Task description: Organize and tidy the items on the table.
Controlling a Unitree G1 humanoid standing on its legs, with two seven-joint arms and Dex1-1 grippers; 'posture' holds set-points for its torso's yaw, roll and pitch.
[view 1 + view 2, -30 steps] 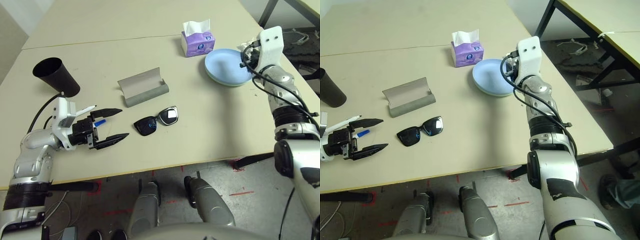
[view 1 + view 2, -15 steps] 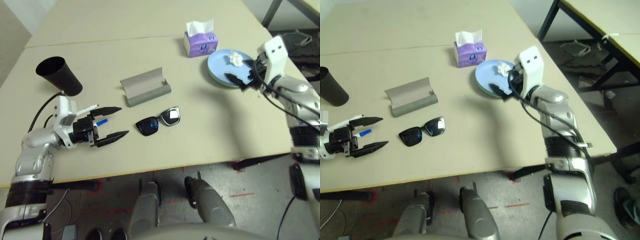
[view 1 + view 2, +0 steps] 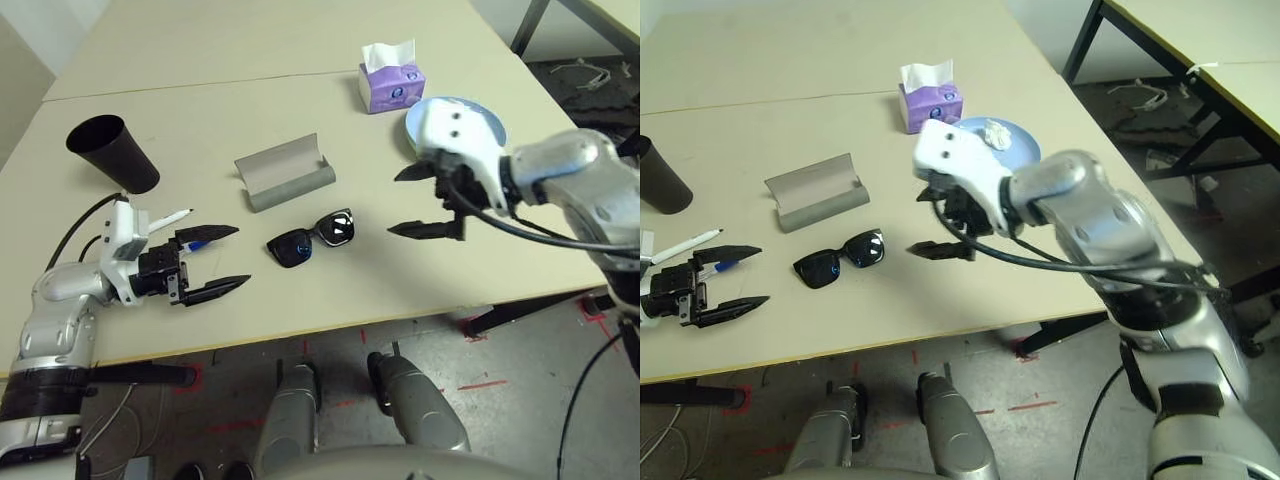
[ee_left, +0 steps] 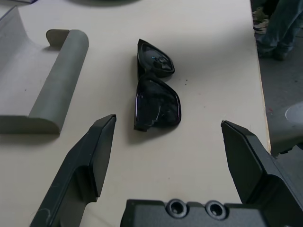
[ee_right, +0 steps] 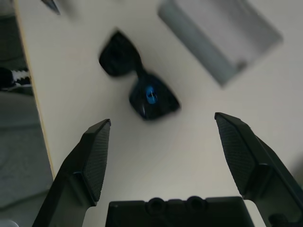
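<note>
Hovering R gripper [image 3: 412, 201] jaws apart over worktop [image 3: 300, 60], right of sunglasses [image 3: 312, 239] | L gripper [image 3: 228, 259] apart too, left of them | tissue [image 3: 995, 132] on plate [image 3: 1025, 152]

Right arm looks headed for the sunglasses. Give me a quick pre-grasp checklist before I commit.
1. Right end effector open and holding nothing: ok.
2. Sunglasses lying free on the table, apart from the glasses case: ok.
3. Left end effector open, beside the sunglasses but not touching them: ok, though close if both arms reach in.
4. Glasses case open to take them: ok.
5. Tissue on the plate: ok.
6. Sunglasses arms folded flat: cannot tell.
</note>
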